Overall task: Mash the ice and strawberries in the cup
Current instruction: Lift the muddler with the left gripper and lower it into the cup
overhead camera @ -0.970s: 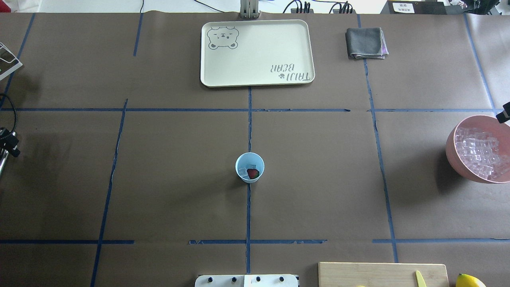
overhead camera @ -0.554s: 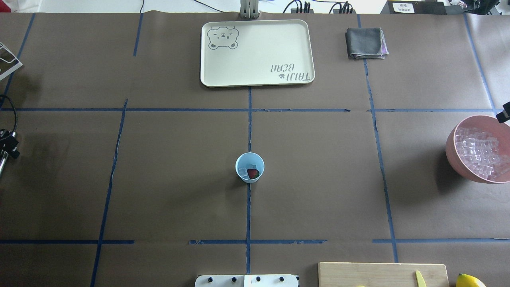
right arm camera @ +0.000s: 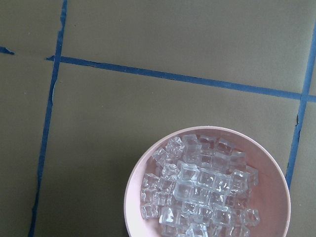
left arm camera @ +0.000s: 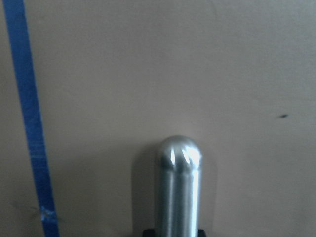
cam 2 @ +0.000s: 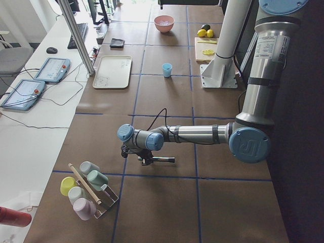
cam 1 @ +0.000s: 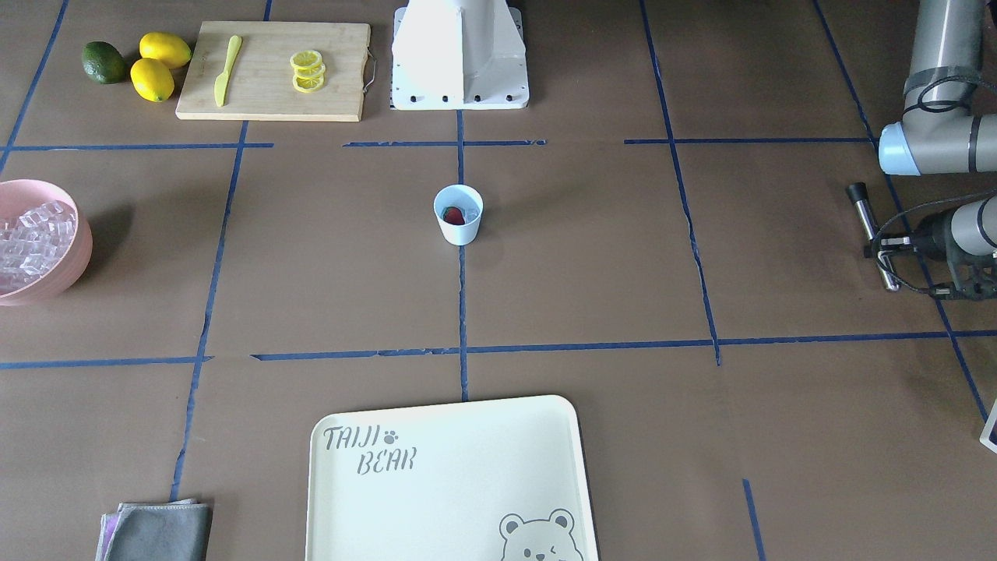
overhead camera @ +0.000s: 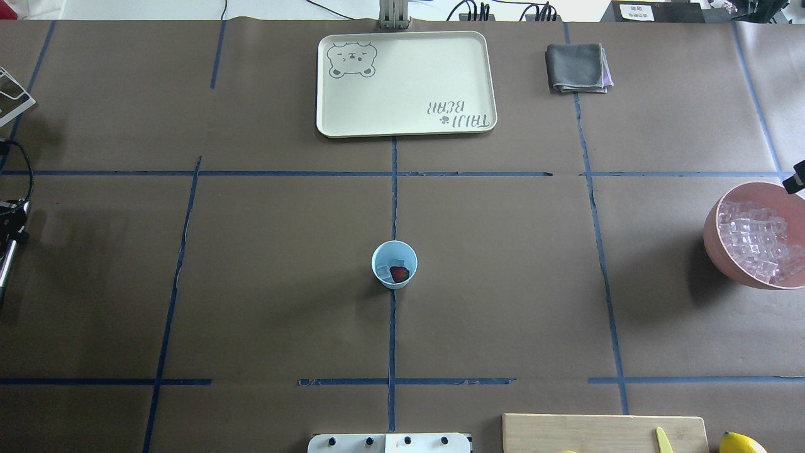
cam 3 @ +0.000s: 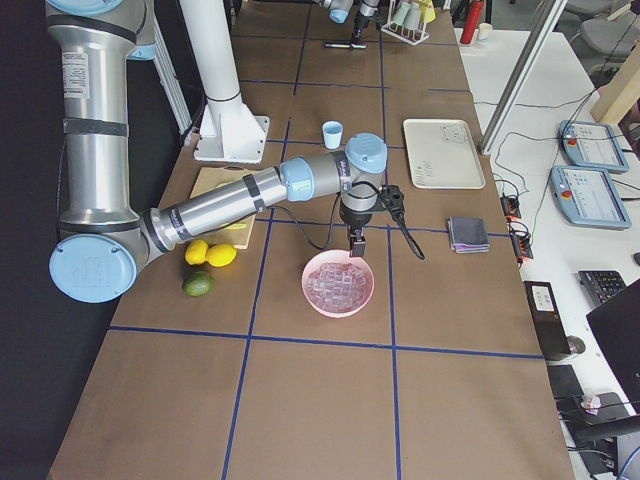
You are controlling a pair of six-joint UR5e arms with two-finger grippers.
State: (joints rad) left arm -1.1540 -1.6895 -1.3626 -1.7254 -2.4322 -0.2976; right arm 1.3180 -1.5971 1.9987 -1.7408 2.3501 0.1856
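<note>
Your left gripper (cam 1: pixel 888 251), seemingly clamped on a rounded steel muddler (cam 1: pixel 866 218), had barely shifted; clear ice cubes (overhead camera: pixel 382 272) and red strawberry (overhead camera: pixel 399 274) lay unmashed in the light-blue plastic cup (cam 1: pixel 458 234).

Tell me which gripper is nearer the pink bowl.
Right. The right gripper hangs over the rim of the pink bowl; the left gripper, holding a metal rod, is far off, beyond the cup.

The tray (cam 1: pixel 452 483) at the far side of the table says "TAIJI BEAR" next to a bear face drawing.
</note>
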